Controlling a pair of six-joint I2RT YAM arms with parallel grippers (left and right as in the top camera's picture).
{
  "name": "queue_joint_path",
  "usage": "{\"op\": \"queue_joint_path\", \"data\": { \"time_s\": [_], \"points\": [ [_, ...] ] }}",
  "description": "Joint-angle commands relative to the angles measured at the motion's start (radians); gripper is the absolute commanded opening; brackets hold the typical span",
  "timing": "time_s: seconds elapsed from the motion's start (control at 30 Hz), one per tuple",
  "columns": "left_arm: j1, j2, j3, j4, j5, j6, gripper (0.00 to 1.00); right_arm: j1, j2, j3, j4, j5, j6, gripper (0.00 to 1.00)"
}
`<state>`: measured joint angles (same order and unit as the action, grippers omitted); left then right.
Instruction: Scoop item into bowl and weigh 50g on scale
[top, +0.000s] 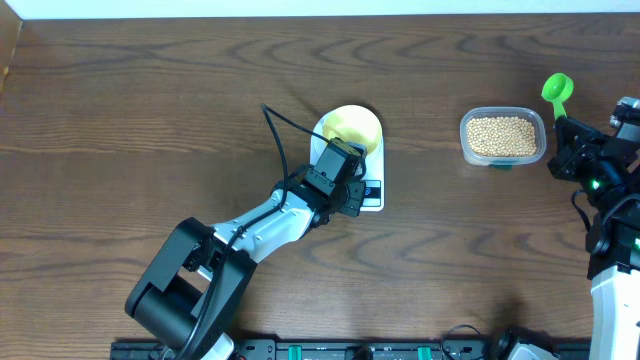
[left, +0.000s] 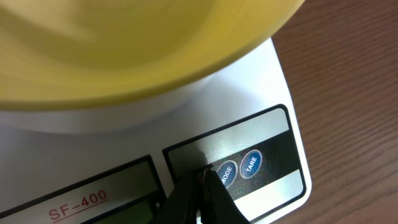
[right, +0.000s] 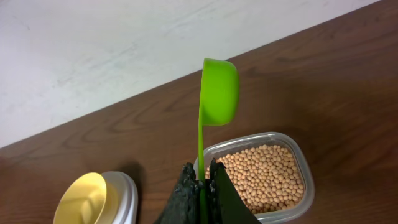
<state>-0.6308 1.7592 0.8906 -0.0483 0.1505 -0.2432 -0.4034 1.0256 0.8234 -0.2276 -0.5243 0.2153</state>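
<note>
The pale yellow bowl (top: 352, 127) sits empty on the white scale (top: 372, 196) at mid table. My left gripper (top: 352, 190) is shut and empty, its tips (left: 204, 173) touching the scale's front panel just left of the MODE button (left: 226, 172). The bowl (left: 124, 50) fills the top of the left wrist view. The tan beans (top: 501, 135) fill a clear tub (top: 503, 160) to the right. My right gripper (top: 572, 140) is shut on a green scoop (top: 556, 90), held above the table right of the tub. The scoop (right: 217, 93) looks empty.
The TARE button (left: 252, 163) lies right of MODE. The scale's display (left: 124, 211) is partly hidden by my left fingers. The bowl (right: 87, 198) and tub (right: 264, 177) show in the right wrist view. A pale wall (right: 124, 50) borders the table's far edge.
</note>
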Motion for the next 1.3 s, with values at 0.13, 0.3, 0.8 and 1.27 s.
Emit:
{"op": "queue_joint_path", "data": {
  "time_s": [0.13, 0.3, 0.8, 1.27],
  "points": [
    [-0.002, 0.042, -0.004, -0.033, -0.033, -0.006, 0.07, 0.006, -0.006, 0.015, 0.000, -0.010, -0.014, 0.01],
    [-0.002, 0.076, -0.004, -0.041, -0.032, -0.006, 0.07, 0.006, -0.006, 0.015, 0.000, -0.010, -0.014, 0.01],
    [-0.002, 0.116, -0.003, -0.093, -0.032, -0.021, 0.07, 0.006, -0.006, 0.015, 0.000, -0.008, -0.015, 0.01],
    [0.003, -0.314, 0.000, -0.140, 0.020, -0.025, 0.08, 0.006, -0.006, 0.015, -0.001, -0.006, -0.014, 0.01]
  ]
}}
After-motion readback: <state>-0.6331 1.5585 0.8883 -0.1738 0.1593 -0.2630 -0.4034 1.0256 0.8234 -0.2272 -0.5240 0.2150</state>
